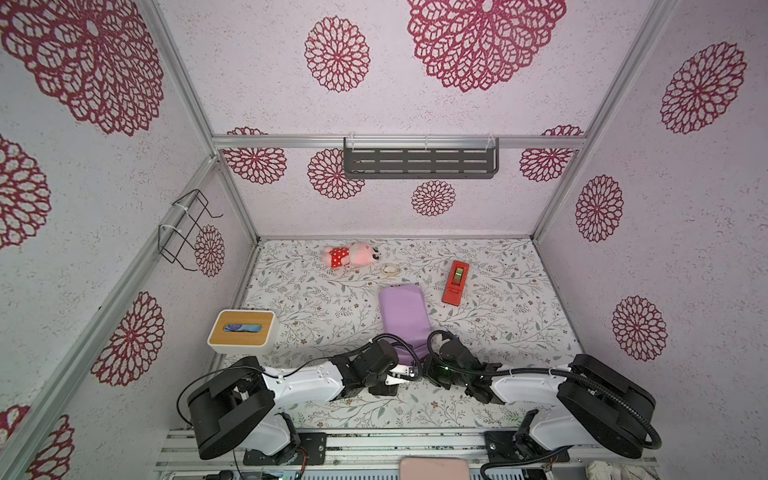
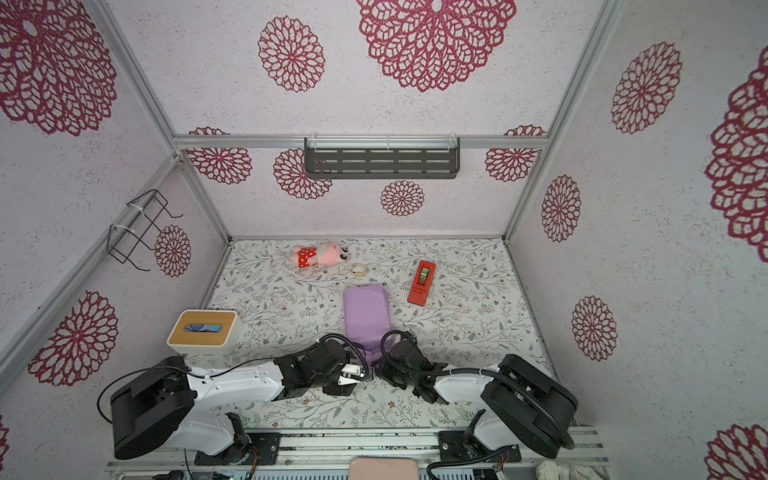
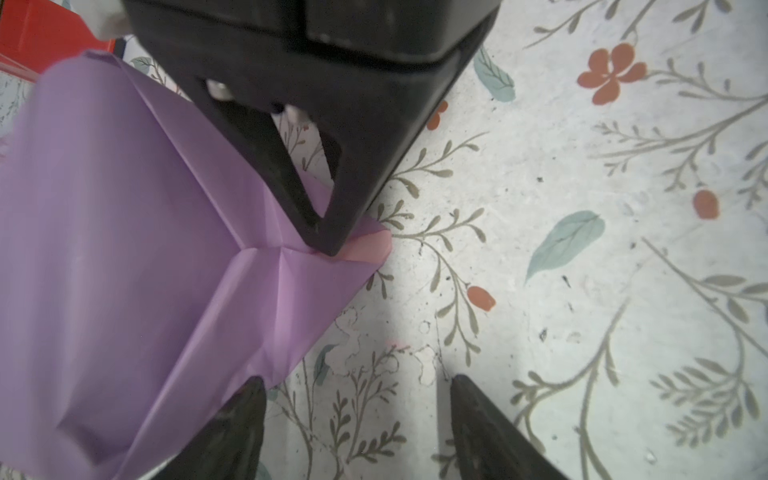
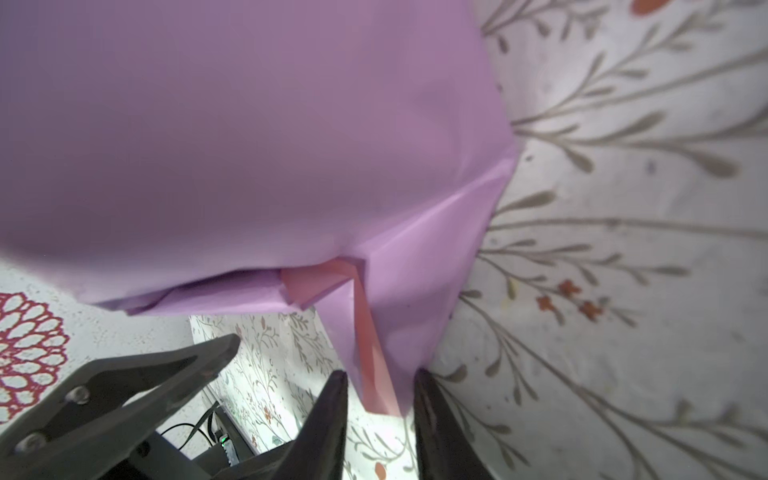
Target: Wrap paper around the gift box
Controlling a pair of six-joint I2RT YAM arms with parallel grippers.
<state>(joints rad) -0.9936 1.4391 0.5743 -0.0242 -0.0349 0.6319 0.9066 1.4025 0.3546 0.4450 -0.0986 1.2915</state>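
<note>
My right hand (image 4: 380,382) is pinched nearly closed on the pointy end flap of the paper (image 4: 249,124), pink underside showing. I'd guess that's to pull the flap taut before folding it up. My left hand (image 3: 353,395) sits wide open just beside it holding nothing, probably ready to press. The gift box is hidden, presumably inside the lilac bundle in the middle of the surface (image 1: 324,299). The tape dispenser (image 1: 455,282) sits beyond the bundle, handy for sealing imo.
</note>
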